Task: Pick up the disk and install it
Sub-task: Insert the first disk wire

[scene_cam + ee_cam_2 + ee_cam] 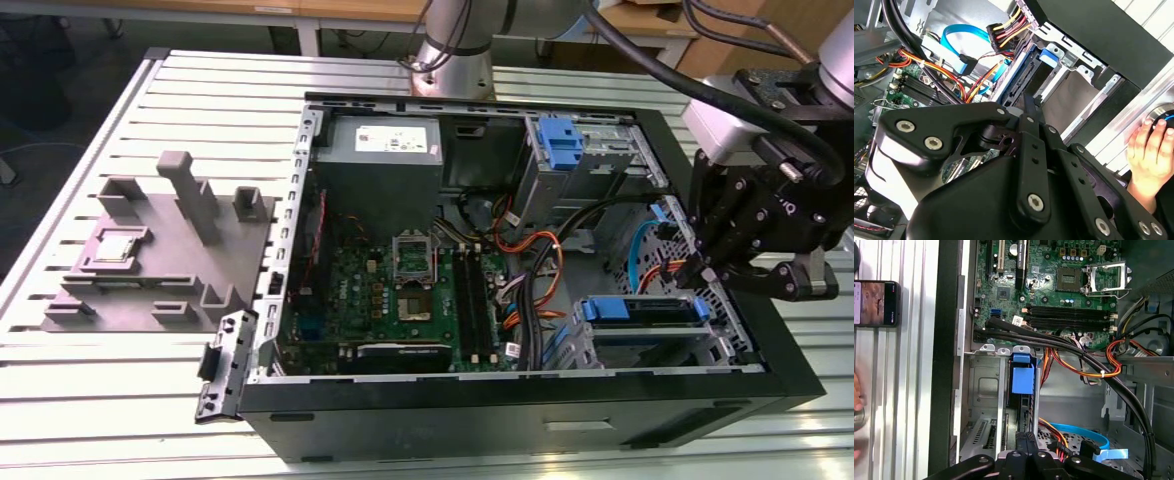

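- The disk (pixel 641 310) is sitting in the drive cage in the corner of the open PC case (pixel 534 400), on the exterior view's right. Its blue frame faces up, just beside the case wall.
- In both wrist views the disk (pixel 1021 75) (pixel 1022 377) shows edge-on, standing upright in the cage slot, blue plastic on top.
- The gripper (pixel 721 265) hangs over that same corner, a bit above the cage. As far as I can see it isn't touching the disk.
- Its fingers look drawn together, and I see nothing pinched between them in either wrist view (pixel 1029 107) (pixel 1026 440).
- A bundle of orange, red and yellow wires (pixel 1114 357) and a blue flat cable (pixel 956 47) run right next to the cage.
- The motherboard (pixel 400 280) fills the middle of the case and the grey power supply (pixel 387 140) sits at the far end.
- A grey fixture block (pixel 160 250) is on the slatted table (pixel 134 400), on the exterior view's left.
- A person's hand (pixel 1146 150) rests on the table outside the case, and a phone (pixel 876 302) lies there too.
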You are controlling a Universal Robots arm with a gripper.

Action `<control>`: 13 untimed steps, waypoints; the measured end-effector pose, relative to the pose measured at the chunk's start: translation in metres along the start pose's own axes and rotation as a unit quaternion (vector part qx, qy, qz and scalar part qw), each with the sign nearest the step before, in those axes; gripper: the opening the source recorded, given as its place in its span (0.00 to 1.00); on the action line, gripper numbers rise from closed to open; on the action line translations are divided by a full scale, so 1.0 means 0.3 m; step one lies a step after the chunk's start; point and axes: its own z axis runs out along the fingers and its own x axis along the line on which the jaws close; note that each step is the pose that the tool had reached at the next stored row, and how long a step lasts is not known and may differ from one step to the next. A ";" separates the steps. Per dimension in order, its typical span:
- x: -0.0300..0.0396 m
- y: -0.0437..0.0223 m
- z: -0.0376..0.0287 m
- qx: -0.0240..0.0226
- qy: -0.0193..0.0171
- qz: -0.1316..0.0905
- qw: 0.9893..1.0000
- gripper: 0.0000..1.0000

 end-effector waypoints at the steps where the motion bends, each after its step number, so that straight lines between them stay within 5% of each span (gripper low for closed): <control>1: 0.000 0.000 0.000 0.000 0.000 0.000 1.000 0.12; 13: -0.001 -0.001 0.000 0.000 0.000 -0.016 1.000 0.12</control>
